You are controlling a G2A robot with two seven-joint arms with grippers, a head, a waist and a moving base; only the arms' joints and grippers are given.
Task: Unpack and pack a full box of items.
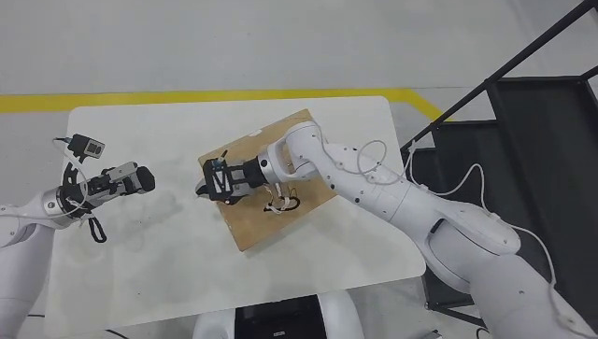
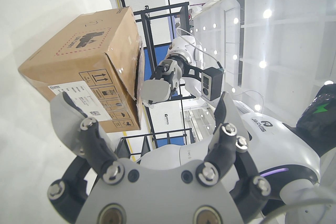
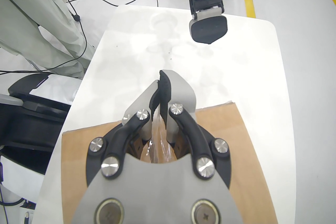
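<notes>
While the left claw (image 1: 142,179) hangs wide open above the left part of the table (image 1: 168,246), well apart from the load, the right claw (image 3: 160,83) is on the job: fingers pressed together, pads nearly touching, right at the left edge of the cardboard box (image 1: 257,227). A shiny strip runs up between its fingers. It's probably clear tape (image 3: 157,149) off the box top, but the view is too tight to be sure. The right arm (image 1: 374,176) lies across the box top, coming in from the right. The box sits mid-table, turned at an angle to the table edges, with its labelled side facing the left claw. Beyond the table is a yellow floor line (image 1: 187,99). A black rack (image 1: 542,152) stands off the table's right end.
</notes>
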